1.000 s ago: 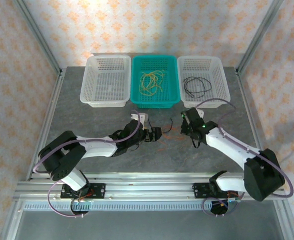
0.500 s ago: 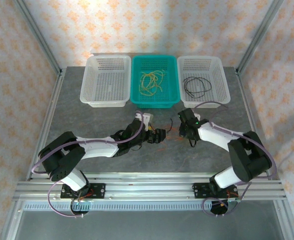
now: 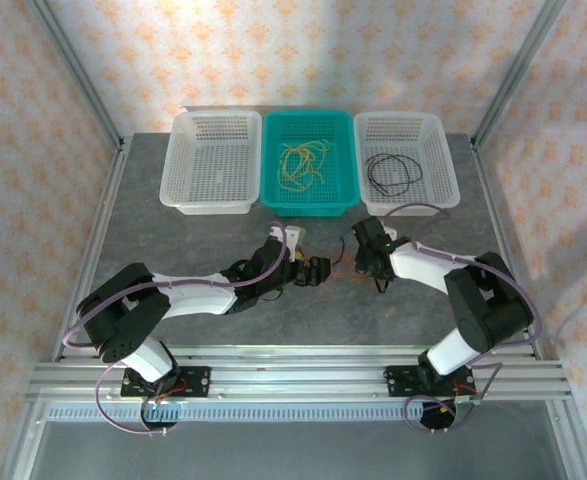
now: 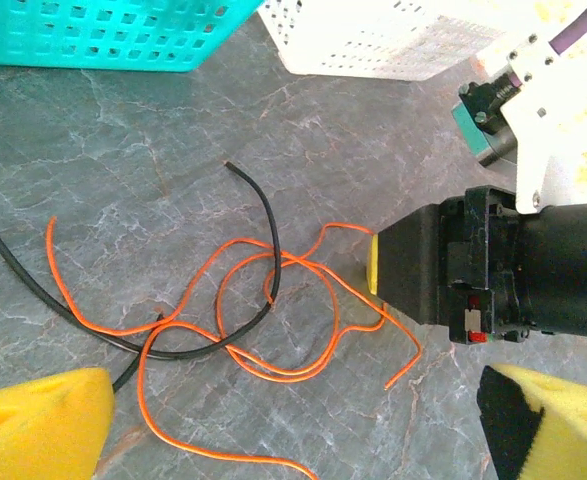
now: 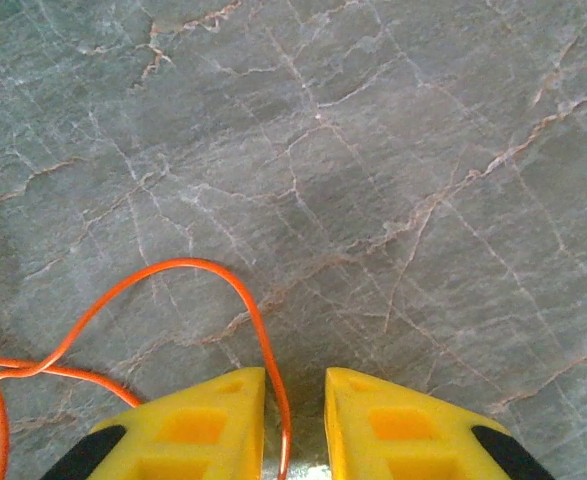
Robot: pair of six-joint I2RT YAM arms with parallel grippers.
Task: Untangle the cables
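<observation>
The right arm (image 3: 428, 270) has reached down, bringing the right end effector (image 5: 293, 388) to the tangle on the grey marbled table (image 3: 303, 325). Its yellow pads (image 5: 203, 420) stand narrowly apart astride the thin orange cable (image 5: 183, 262), not yet pinching. The left end effector (image 4: 293, 415) hovers wide open above the crossing thin black cable (image 4: 272, 238) (a two-handed pull looks imminent).

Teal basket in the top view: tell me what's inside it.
A loose tangle of yellow cables lies on the floor of the teal basket. Anything beneath the tangle, and the floor strip behind the near wall, is hidden.
</observation>
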